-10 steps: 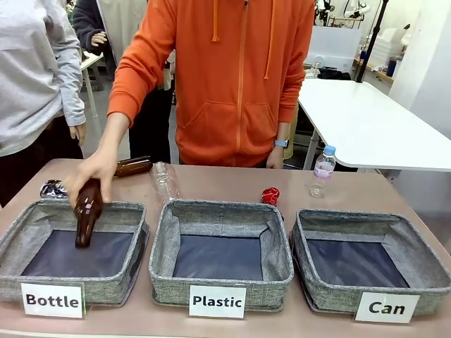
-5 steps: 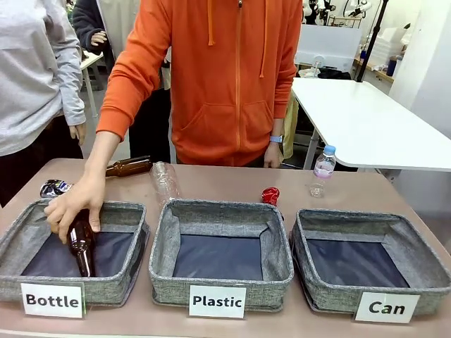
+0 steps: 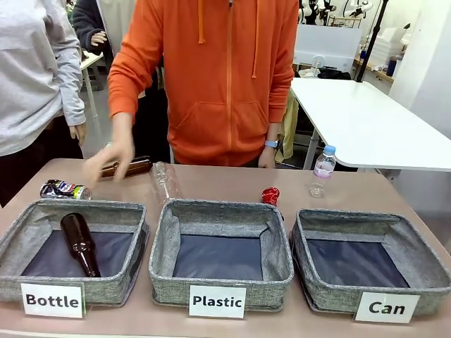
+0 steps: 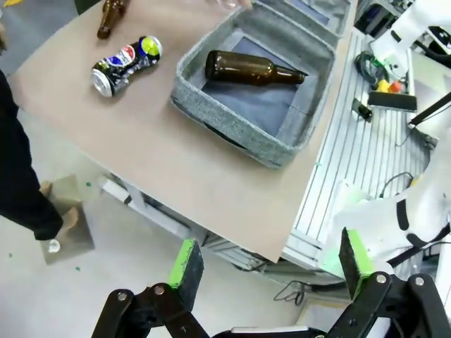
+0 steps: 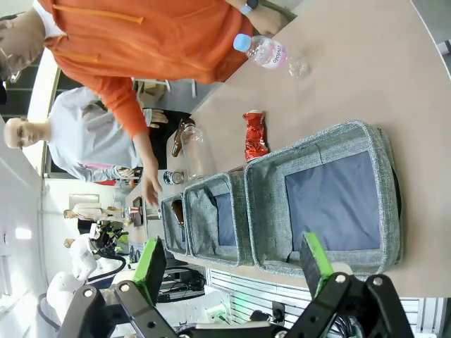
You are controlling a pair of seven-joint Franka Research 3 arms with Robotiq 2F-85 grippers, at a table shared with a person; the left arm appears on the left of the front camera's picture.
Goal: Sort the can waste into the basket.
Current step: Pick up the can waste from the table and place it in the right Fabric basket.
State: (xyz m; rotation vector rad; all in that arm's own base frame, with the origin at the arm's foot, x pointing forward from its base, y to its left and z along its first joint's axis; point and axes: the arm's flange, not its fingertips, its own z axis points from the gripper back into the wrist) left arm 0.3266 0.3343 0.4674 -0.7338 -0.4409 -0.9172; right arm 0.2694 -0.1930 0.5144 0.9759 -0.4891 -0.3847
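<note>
The tan bench [image 3: 225, 179] carries the red crushed can [image 3: 270, 196] at centre, the printed can [image 3: 65, 189] far left, the "Can" basket [image 3: 324, 294] lower right. The left end effector [image 4: 270, 255] and right end effector [image 5: 232, 255] stand wide open, empty. A reach may strike the person's hand [image 3: 109, 160].

The middle basket [image 3: 220, 210] bears a white front label [image 3: 218, 302] reading "Plastic". Left of it, the left basket [image 3: 113, 213] has a like Bottle label [image 3: 52, 301] reading "Bottle", and right of it the right basket [image 3: 351, 224] has a Can label [image 3: 387, 308] reading "Can". The print on the dark crushed can [image 3: 64, 189], far left of the middle basket, is too small to read.
</note>
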